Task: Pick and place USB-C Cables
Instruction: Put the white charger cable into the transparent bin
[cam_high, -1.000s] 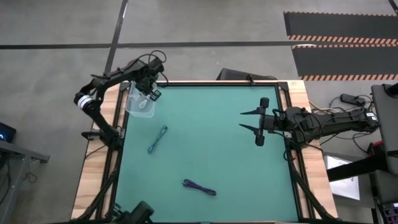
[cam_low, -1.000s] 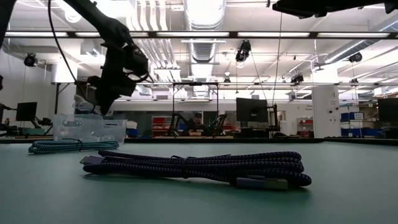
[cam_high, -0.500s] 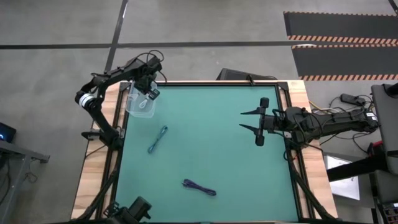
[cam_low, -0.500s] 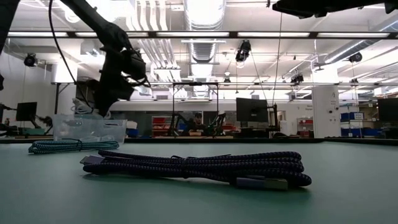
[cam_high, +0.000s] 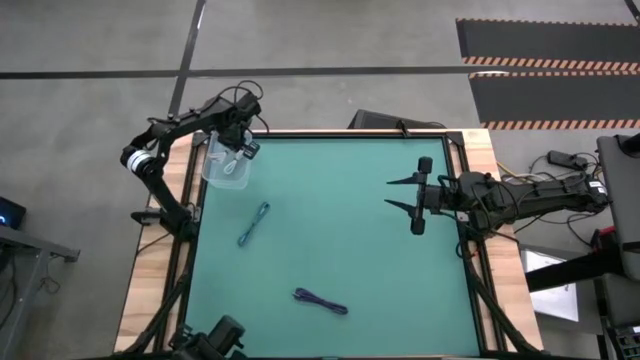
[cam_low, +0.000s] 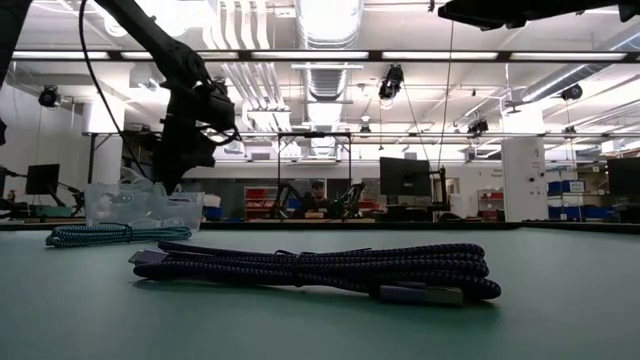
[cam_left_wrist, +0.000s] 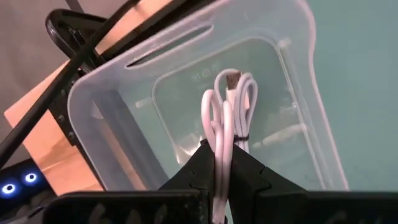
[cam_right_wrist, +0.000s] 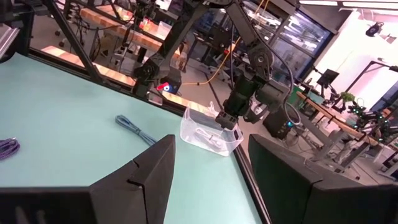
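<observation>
Left claw (cam_left_wrist: 222, 177) pinches the white cable (cam_left_wrist: 229, 109) mid-bundle over the clear bin (cam_left_wrist: 106, 118) — light, floppy stuff, probably best gripped at its tie.

White cables: two are showing, one (cam_left_wrist: 227, 118) hanging in the left claw (cam_left_wrist: 219, 163), one (cam_right_wrist: 205, 136) lying in the bin
Teal cables (cam_high: 254, 223): one
Purple cables (cam_high: 320, 301): one
Clear bins (cam_high: 222, 162): one
Arms: two

light: bright, overhead ceiling fixtures (cam_low: 330, 20); glare: low view | shadows: faint | blur: possibly left wrist edges
</observation>
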